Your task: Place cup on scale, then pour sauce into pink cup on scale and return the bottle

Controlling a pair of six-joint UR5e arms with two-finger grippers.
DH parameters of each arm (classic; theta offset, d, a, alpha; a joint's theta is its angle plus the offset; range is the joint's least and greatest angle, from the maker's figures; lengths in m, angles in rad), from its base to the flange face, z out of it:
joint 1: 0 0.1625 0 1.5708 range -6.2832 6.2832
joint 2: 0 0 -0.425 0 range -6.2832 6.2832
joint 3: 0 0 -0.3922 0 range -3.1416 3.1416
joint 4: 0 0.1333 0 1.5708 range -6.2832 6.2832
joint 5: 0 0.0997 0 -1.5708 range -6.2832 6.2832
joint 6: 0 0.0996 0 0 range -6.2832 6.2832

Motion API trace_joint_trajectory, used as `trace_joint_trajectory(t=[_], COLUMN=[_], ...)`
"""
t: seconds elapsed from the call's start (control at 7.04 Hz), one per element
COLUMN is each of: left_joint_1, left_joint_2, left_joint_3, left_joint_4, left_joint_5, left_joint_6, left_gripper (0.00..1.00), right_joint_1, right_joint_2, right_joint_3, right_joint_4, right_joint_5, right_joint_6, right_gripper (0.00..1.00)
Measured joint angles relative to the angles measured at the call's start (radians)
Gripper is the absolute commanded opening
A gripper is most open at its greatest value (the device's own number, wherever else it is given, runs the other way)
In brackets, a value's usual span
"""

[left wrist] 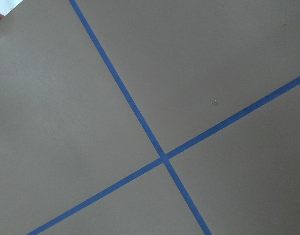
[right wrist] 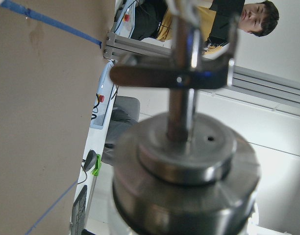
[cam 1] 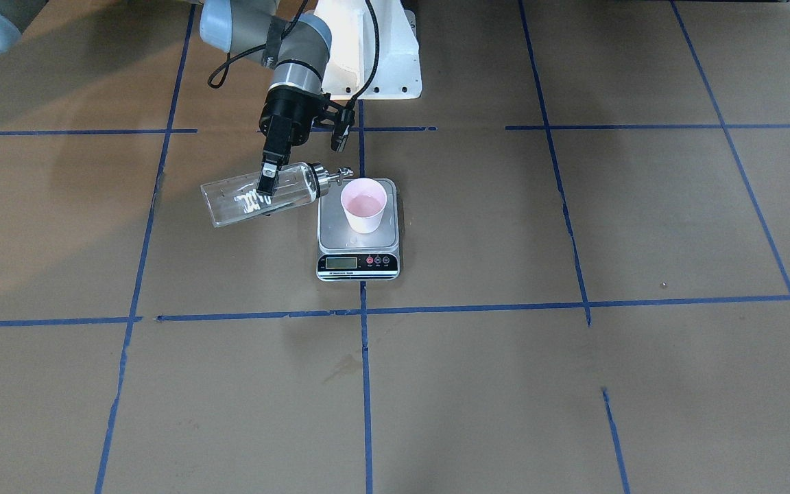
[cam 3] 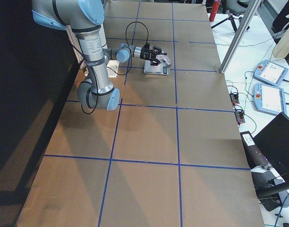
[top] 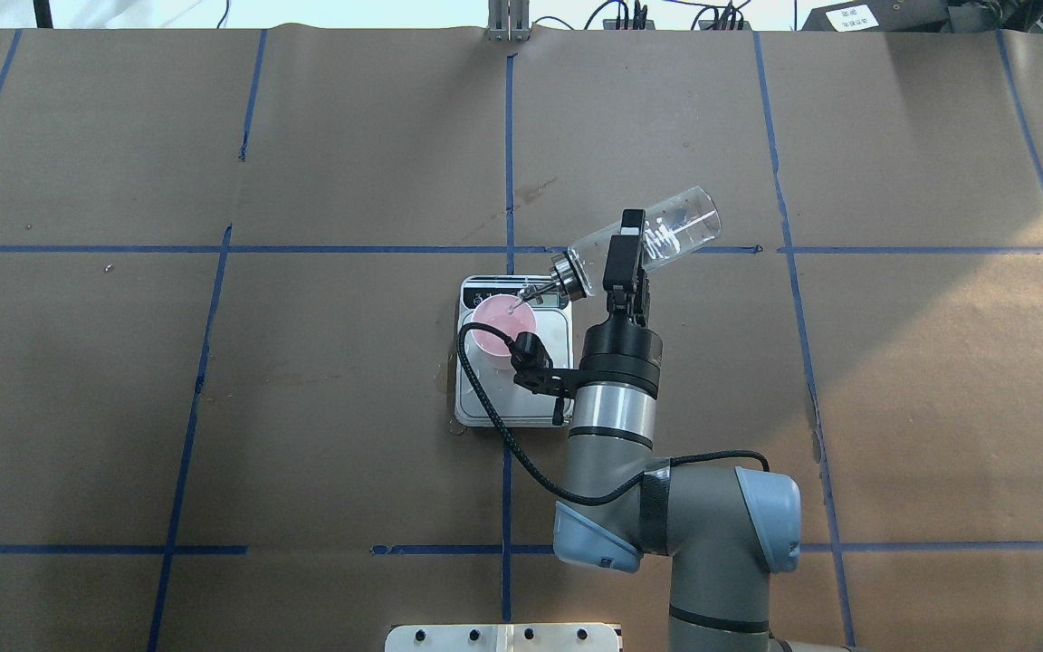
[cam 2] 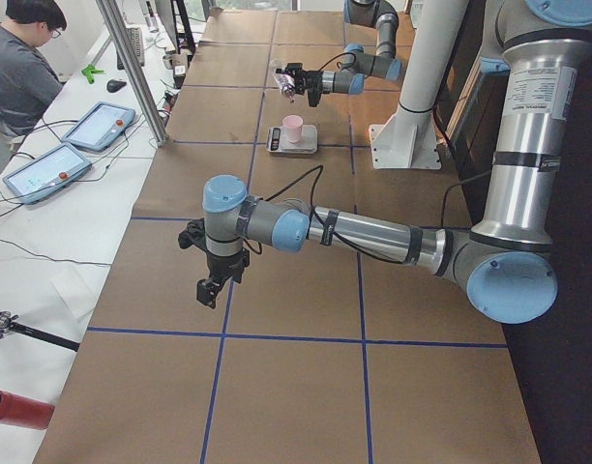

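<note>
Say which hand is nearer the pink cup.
Right. The right hand holds the tilted bottle beside the cup on the scale; the left hand hangs far off along the table.

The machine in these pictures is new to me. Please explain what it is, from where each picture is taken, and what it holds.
It is a robot with two jointed arms at a paper-covered table marked with blue tape. Each arm ends in two fingers. Two pictures look down on the table, one from across it, one from behind the robot; two look along it from its ends; two come from cameras on the wrists. A kitchen scale lies on the table, and a pink cup stands on it. The right arm's fingers grip a clear glass bottle, tilted almost flat, its metal spout over the cup. The left arm hangs off to the side; nothing shows in its fingers, and its wrist camera sees only paper and tape.
</note>
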Motion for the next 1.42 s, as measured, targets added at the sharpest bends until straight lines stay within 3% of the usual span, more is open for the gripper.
trace_joint_trajectory(t=[0.71, 0.99, 1.42], left_joint_1=[0.000, -0.001, -0.004], left_joint_2=[0.000, -0.002, -0.006], left_joint_3=[0.006, 0.004, -0.005], left_joint_4=[-0.002, -0.002, -0.002], left_joint_5=[0.000, 0.000, -0.001], left_joint_6=[-0.001, -0.001, -0.004], left_gripper=[1.00, 1.00, 1.00], right_joint_1=[0.019, 0.020, 0.019], right_joint_2=[0.003, -0.005, -0.011], right_joint_3=[-0.022, -0.033, -0.134], right_joint_4=[0.014, 0.145, 0.411], right_joint_5=[-0.074, -0.059, 0.041], right_joint_6=[-0.271, -0.282, -0.078], right_gripper=[0.00, 0.00, 0.00])
